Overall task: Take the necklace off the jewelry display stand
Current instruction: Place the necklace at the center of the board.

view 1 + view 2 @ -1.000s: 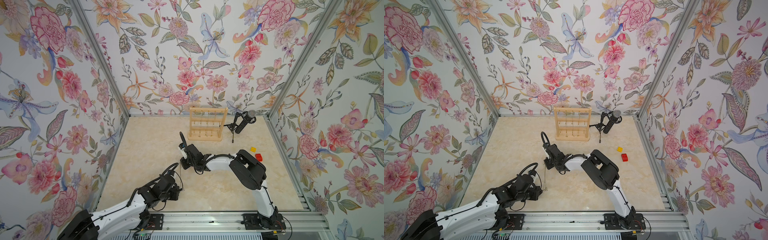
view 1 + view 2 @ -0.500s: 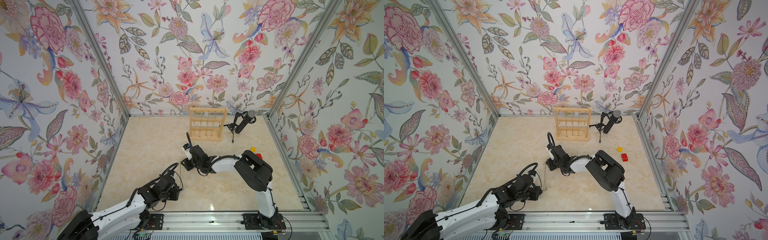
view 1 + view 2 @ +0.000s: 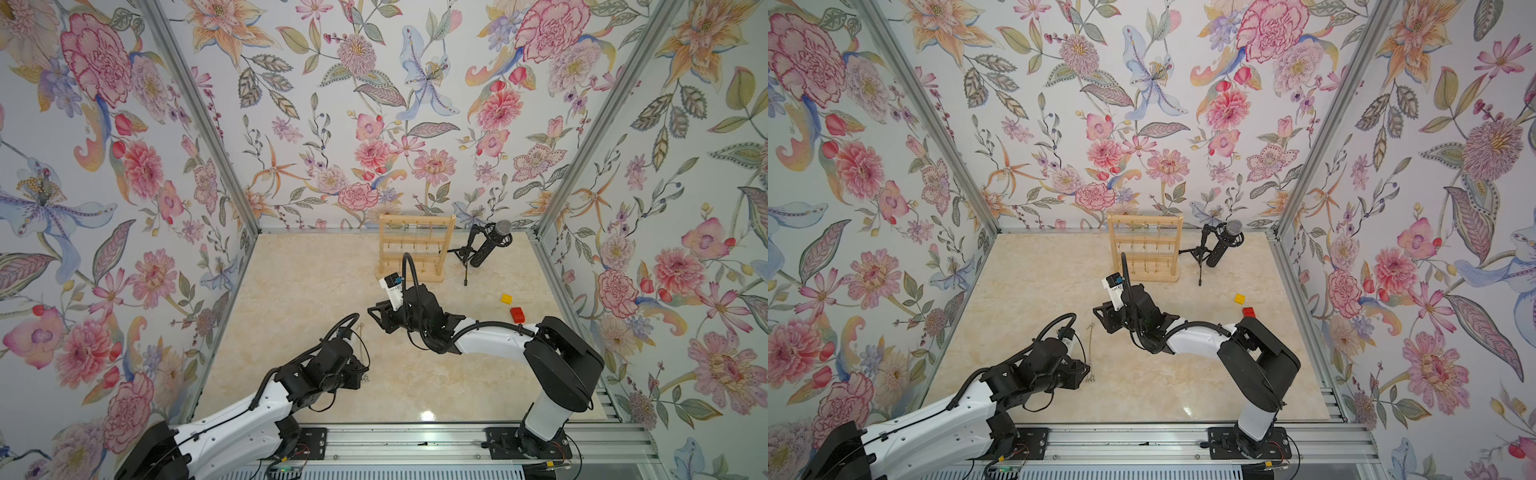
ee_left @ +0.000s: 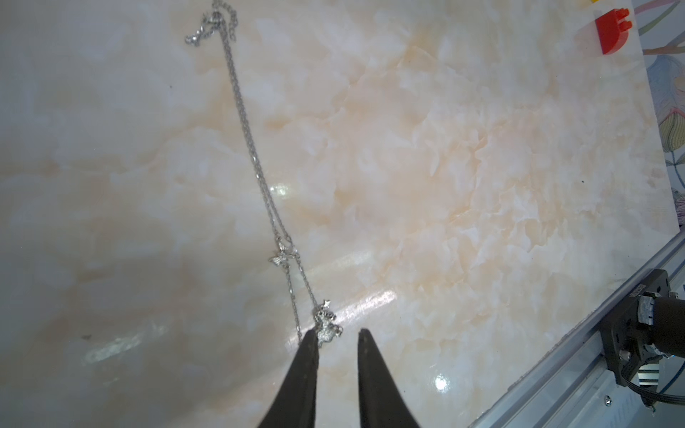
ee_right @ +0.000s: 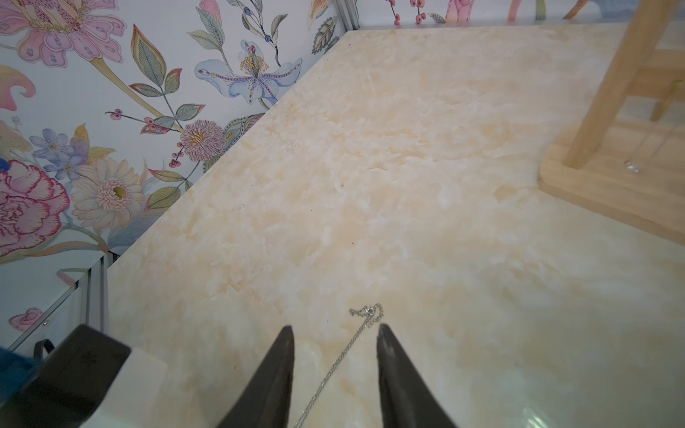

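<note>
The necklace (image 4: 255,163) is silver, the table (image 4: 444,166) cream-marbled, the jewelry display stand (image 3: 415,219) pale wood.

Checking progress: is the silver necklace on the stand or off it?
Off: the necklace lies stretched flat on the table, apart from the stand.

Bright even light, glare spots on glossy tabletop (image 4: 444,222), wide-angle edge distortion, faint shadows

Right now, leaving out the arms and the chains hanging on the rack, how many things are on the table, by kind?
Toy bricks: 2 (yellow brick, red brick)
Necklace lying on the table: 1
Jewelry display stand: 1
Microphone on tripod: 1
Total: 5
</note>
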Robot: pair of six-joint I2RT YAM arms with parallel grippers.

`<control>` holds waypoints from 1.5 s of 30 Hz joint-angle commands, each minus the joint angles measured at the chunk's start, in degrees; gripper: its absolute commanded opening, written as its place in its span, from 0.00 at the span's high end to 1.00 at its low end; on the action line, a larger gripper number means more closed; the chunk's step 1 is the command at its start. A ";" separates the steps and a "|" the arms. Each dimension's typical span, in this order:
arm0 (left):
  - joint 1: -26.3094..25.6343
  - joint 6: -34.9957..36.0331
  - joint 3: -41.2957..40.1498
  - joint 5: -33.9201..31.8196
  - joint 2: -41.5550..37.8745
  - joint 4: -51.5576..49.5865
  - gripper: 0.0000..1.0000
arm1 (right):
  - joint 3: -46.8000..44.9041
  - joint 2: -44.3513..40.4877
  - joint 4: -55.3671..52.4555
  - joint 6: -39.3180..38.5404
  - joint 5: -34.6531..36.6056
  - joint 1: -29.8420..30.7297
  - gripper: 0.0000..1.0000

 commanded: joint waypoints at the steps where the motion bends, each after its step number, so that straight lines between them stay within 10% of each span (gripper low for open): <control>1: 0.71 4.09 4.91 -4.63 0.51 -2.51 0.69 | -4.55 -6.89 3.65 1.75 1.88 -1.78 0.59; 12: 2.18 12.37 15.42 -8.55 3.12 -0.11 0.37 | -16.75 -31.95 -0.76 5.59 -1.02 -12.76 0.50; 22: 2.95 18.70 22.88 -10.57 6.48 7.15 0.04 | -19.86 -42.62 -5.05 13.49 -23.01 -31.39 0.36; 33: 3.11 20.65 26.72 -7.30 16.65 22.71 0.01 | -21.36 -43.48 -2.11 20.09 -35.77 -43.21 0.38; 45: 3.18 20.27 24.25 -16.00 22.14 32.62 0.01 | -14.88 -40.54 -11.83 11.01 -29.09 -40.68 0.50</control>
